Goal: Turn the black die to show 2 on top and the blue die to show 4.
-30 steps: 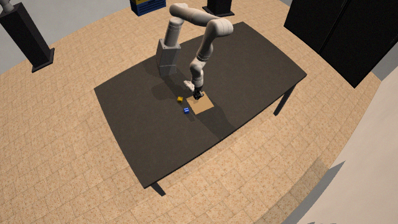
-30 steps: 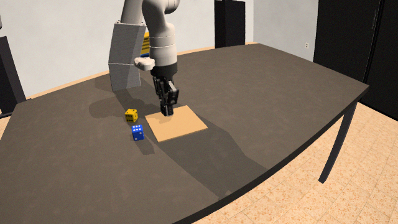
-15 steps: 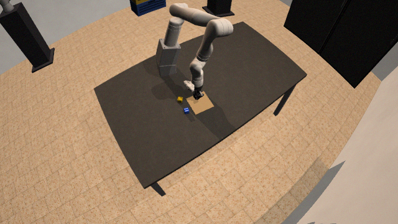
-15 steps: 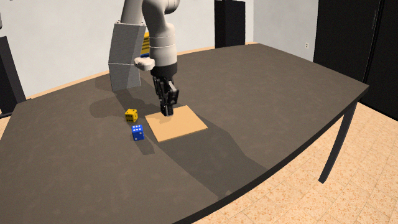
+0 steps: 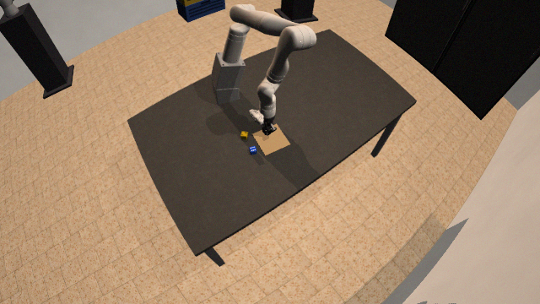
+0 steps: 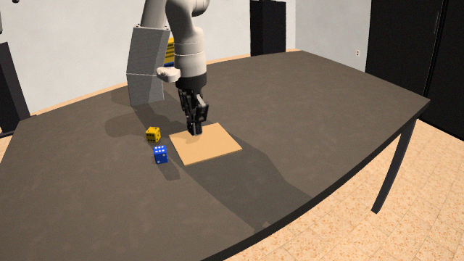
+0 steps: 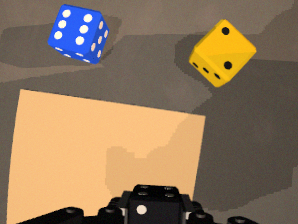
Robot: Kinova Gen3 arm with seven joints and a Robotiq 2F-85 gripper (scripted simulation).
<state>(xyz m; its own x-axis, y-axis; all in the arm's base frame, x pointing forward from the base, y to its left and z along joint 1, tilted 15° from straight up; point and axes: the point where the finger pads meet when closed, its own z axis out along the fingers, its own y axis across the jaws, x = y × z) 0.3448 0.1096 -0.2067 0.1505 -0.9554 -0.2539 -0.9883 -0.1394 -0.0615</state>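
Note:
My gripper is shut on the black die and holds it low over the far corner of the tan mat. In the wrist view the die's face toward the camera shows one white pip. The blue die lies on the table just off the mat's left edge, with six pips on top. The yellow die lies on the table behind the blue one, also off the mat.
The arm's grey base stands on the dark table behind the mat. Black cabinets and pillars stand on the floor around the table.

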